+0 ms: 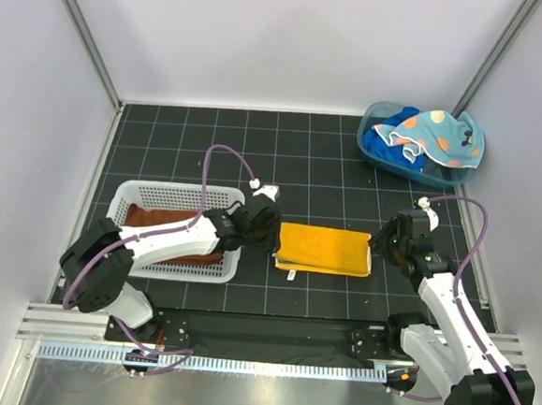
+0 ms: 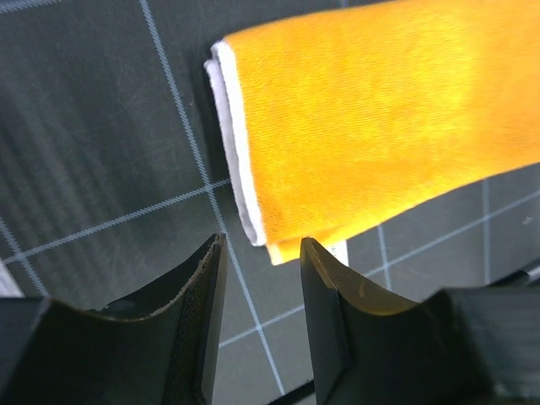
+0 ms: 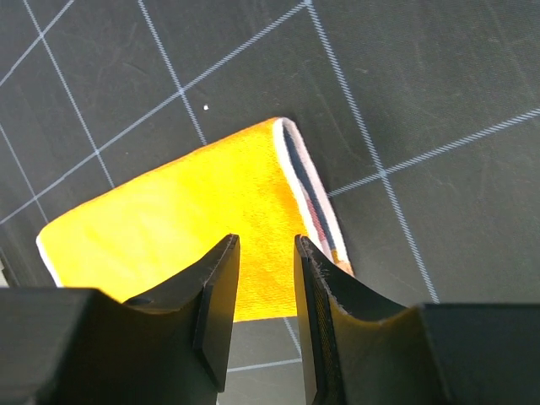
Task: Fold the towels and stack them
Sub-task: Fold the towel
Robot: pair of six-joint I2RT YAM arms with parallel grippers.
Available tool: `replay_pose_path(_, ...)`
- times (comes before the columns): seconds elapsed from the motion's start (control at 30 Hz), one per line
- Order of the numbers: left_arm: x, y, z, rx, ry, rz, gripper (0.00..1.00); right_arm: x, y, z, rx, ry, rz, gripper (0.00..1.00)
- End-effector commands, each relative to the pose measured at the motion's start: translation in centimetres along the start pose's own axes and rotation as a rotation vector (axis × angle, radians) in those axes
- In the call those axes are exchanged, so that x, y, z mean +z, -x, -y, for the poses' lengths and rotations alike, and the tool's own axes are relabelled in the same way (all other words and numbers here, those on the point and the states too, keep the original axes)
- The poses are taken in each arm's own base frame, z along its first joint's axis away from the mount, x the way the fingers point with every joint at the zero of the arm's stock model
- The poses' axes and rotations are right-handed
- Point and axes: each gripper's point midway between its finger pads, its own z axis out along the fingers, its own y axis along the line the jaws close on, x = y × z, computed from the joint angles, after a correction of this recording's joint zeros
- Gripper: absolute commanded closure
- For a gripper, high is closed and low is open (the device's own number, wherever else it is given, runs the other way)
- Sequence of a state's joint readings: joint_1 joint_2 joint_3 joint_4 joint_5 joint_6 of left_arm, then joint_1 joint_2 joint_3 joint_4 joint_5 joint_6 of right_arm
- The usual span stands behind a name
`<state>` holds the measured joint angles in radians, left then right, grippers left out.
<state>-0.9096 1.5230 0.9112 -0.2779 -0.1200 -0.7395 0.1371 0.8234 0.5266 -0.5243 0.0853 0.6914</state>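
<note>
We log the desk (image 1: pixel 303 158) first. A white mesh basket (image 1: pixel 159 194) sits just outboard of the left hand (image 1: pixel 270 232), with the rust-brown towel (image 1: pixel 148 217) lying flat inside it. A blue plastic tub (image 1: pixel 365 144) is well ahead of the right hand (image 1: pixel 379 241). It holds the spotted light-blue towel (image 1: pixel 436 136) and the royal blue towel (image 1: pixel 393 146), both bunched and unfolded.

The yellow-orange towel (image 1: pixel 324 247) lies flat on the desk between the two hands, folded into a tidy rectangle. The left hand is released, fingers apart, with the towel's corner just ahead of the tips and nothing gripped. The right hand is also released, with a narrower gap, over the towel's opposite short edge.

Our read on progress:
- One towel is in the basket.
- The yellow-orange one is folded but not yet stacked.
- Two are left in the tub, so roughly halfway.

The next move is probably to carry the yellow-orange towel onto the rust-brown one.
</note>
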Motion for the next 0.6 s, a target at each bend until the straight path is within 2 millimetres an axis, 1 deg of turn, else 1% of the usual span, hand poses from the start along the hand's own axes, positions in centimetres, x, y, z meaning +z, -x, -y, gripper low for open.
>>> replay_pose_path(0.0,-2.5,3.3,2.5,0.014,-0.065,0.077,0.56,-0.3,1.4,-2.0,0.010,0.059,0.010,0.61)
replay_pose_path(0.03,-1.9,3.1,2.3,0.015,-0.046,0.055,0.57,0.0,1.1,-2.0,0.005,0.056,0.001,0.61)
replay_pose_path(0.13,-0.9,2.9,2.0,0.007,0.002,0.026,0.61,0.6,0.7,-1.9,0.005,0.047,-0.016,0.62)
replay_pose_path(0.17,0.1,2.4,1.6,0.006,0.030,0.007,0.62,0.9,0.3,-1.7,0.002,0.041,-0.024,0.62)
replay_pose_path(0.2,0.7,2.0,1.4,0.002,0.042,-0.010,0.63,1.3,0.1,-1.6,0.003,0.038,-0.032,0.64)
replay_pose_path(0.23,1.1,1.9,1.6,-0.005,0.044,-0.019,0.65,1.7,-0.2,-1.4,-0.002,0.029,-0.044,0.64)
replay_pose_path(0.27,2.0,1.0,1.5,-0.003,0.056,-0.050,0.66,1.9,-0.4,-1.2,-0.007,0.019,-0.052,0.64)
replay_pose_path(0.37,2.7,-0.1,1.9,0.014,0.067,-0.075,0.69,2.8,-1.0,-0.1,-0.027,-0.034,-0.073,0.64)
replay_pose_path(0.4,3.0,-0.6,2.0,0.019,0.075,-0.085,0.70,3.1,-1.0,0.0,-0.030,-0.041,-0.072,0.64)
replay_pose_path(0.47,3.2,-1.2,2.2,0.026,0.077,-0.099,0.74,3.7,-1.7,0.5,-0.034,-0.060,-0.094,0.64)
replay_pose_path(0.5,3.5,-1.7,2.3,0.031,0.079,-0.111,0.75,4.0,-1.8,0.4,-0.032,-0.053,-0.092,0.64)
replay_pose_path(0.57,3.6,-2.1,2.8,0.047,0.074,-0.117,0.77,4.5,-2.6,1.0,-0.031,-0.070,-0.113,0.68)
